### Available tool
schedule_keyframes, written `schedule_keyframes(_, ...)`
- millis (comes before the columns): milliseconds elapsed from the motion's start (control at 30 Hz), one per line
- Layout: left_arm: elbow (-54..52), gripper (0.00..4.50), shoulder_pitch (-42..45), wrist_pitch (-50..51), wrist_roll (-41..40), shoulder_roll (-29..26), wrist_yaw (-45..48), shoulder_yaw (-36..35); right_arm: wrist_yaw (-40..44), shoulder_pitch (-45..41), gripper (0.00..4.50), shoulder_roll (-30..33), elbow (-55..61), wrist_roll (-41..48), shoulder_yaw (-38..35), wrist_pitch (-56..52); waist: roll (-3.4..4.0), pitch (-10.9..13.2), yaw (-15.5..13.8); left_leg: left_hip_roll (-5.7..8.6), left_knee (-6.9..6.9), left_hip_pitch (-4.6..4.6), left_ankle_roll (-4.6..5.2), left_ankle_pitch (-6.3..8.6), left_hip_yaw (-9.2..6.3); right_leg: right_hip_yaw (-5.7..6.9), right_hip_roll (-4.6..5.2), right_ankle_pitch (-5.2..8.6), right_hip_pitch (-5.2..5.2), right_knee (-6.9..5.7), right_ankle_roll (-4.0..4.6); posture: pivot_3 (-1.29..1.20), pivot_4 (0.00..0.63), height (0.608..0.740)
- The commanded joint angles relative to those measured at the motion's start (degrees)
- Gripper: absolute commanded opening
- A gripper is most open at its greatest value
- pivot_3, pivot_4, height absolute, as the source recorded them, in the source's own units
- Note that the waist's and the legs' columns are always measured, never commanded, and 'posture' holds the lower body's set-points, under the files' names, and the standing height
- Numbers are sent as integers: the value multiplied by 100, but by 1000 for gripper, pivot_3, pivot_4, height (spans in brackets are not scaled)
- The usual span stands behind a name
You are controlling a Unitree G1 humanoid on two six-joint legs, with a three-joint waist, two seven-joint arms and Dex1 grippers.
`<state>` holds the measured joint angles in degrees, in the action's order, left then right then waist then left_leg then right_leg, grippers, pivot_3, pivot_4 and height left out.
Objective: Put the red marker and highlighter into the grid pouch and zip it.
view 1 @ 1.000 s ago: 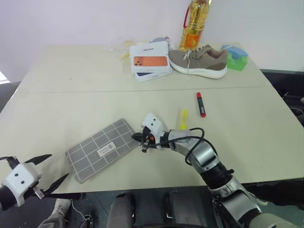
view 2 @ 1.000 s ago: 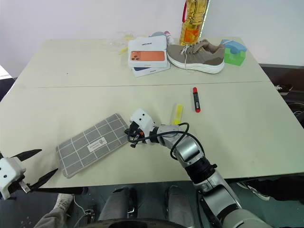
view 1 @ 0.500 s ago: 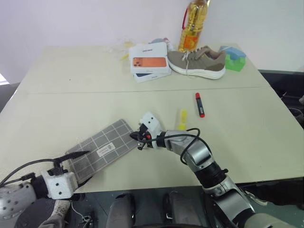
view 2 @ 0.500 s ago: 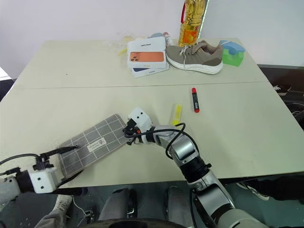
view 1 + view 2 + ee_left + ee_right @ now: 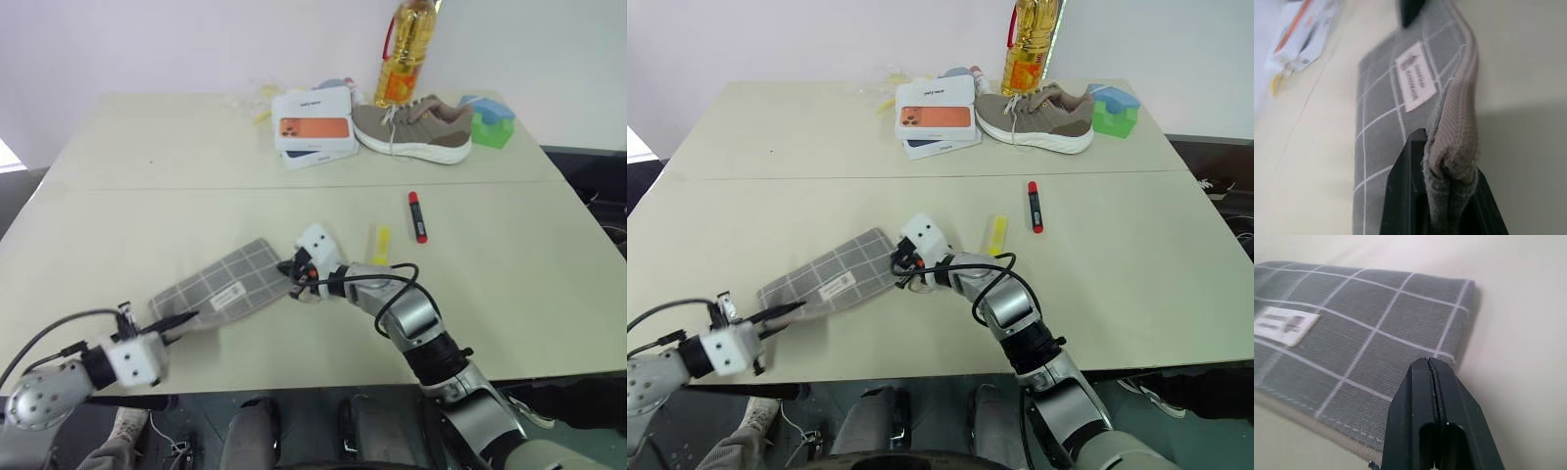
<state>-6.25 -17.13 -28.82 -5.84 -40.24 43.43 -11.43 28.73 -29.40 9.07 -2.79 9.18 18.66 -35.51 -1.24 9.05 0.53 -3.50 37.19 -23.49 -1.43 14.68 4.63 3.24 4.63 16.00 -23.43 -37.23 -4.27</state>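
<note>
Pinching the woven grey grid pouch [image 5: 1400, 93], left hand [image 5: 178, 319] clamps its ribbed edge; right hand [image 5: 291, 281] closed.

The grid pouch [image 5: 1396, 98] is matt woven cloth with a ribbed zip edge. Its label [image 5: 1416, 76] looks like smooth fabric. The table [image 5: 147, 206] is smooth and matt.

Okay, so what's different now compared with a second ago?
The left gripper swung in from beyond the table's near edge, jaws wide, and has closed on the near corner of the grid pouch, bunching the fabric between its fingers. The right gripper stayed shut at the pouch's far end. The red marker and highlighter lie where they were, as do the phone boxes and shoe.
</note>
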Motion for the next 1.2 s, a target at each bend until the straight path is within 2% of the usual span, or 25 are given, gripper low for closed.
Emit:
schedule_keyframes(33, -696, 17, 467, 1209, -477, 268, -299, 280, 27, -134, 0, 491, 616, 230, -951, 108, 8, 6, -19, 3, 1, -2, 0, 0, -1, 1, 1, 0, 1, 0, -1, 0, 150, 740)
schedule_keyframes(133, -714, 0, 973, 1758, -343, 563, -517, 520, 302, -91, 823, 1008, 1101, 585, -1443, -283, 15, 10, 12, 6, 0, -3, 1, 0, -1, 1, -6, -2, 1, 0, -5, 0, 150, 740)
schedule_keyframes(167, -712, 0, 1081, 1885, -303, 633, -570, 572, 349, -72, 1411, 1137, 1197, 616, -1503, -350, 14, 10, 32, 5, -5, -2, 1, 0, -1, 0, -10, -1, -1, 0, -6, 0, 150, 740)
schedule_keyframes(233, -590, 0, 1386, 2026, -193, 872, -731, 754, 324, 15, 2311, 1350, 1368, 619, -1641, -508, 17, 11, 66, -1, -9, 1, 1, 0, 3, -2, -31, -1, -2, 1, -6, 0, 150, 740)
schedule_keyframes(367, -438, 0, 1810, 2161, -42, 1268, -874, 1108, 247, 166, 4476, 1457, 1693, 734, -1757, -849, 19, 12, 43, -23, -13, 1, 1, 0, 3, -3, -70, 1, -6, 1, -1, 0, 150, 740)
schedule_keyframes(567, -229, 0, 1981, 2029, 79, 1429, -800, 1420, 167, 339, 4476, 1457, 2121, 752, -1563, -1119, 21, 14, 24, -31, -11, 1, 1, 0, -4, -9, -81, -2, -7, 1, 7, 0, 150, 740)
schedule_keyframes(833, -247, 0, 2024, 1953, 89, 1544, -784, 1571, -200, 231, 4476, 1149, 1933, 737, -1515, -1432, 22, 14, 15, -31, -8, 1, 1, 0, -5, -12, -79, -3, -7, 1, 10, 0, 150, 740)
schedule_keyframes(867, -266, 0, 2012, 1955, 95, 1556, -789, 1573, -221, 226, 3960, 1126, 1898, 731, -1519, -1418, 22, 14, 15, -31, -8, 1, 1, -1, -5, -12, -79, -3, -7, 1, 10, 0, 150, 740)
schedule_keyframes(933, -296, 0, 1983, 1964, 109, 1574, -798, 1568, -226, 229, 3339, 1113, 1878, 747, -1519, -1422, 22, 14, 15, -30, -8, 1, 1, 0, -5, -12, -79, -3, -7, 2, 10, 0, 150, 740)
schedule_keyframes(967, -316, 0, 1959, 1976, 116, 1582, -810, 1564, -225, 231, 2681, 1118, 1881, 751, -1509, -1433, 22, 14, 16, -30, -8, 1, 1, -1, -5, -12, -79, -3, -7, 2, 10, 0, 150, 740)
schedule_keyframes(1133, -403, 0, 1869, 2053, 175, 1629, -899, 1561, -251, 196, 75, 1103, 1914, 723, -1418, -1462, 22, 14, 18, -31, -8, 1, 1, 0, -5, -12, -80, -3, -7, 2, 10, 0, 150, 740)
schedule_keyframes(1200, -438, 0, 1867, 2136, 220, 1674, -987, 1584, -250, 149, 26, 1116, 1953, 649, -1262, -1449, 22, 14, 19, -31, -8, 1, 1, 0, -6, -12, -80, -3, -7, 1, 10, 0, 150, 740)
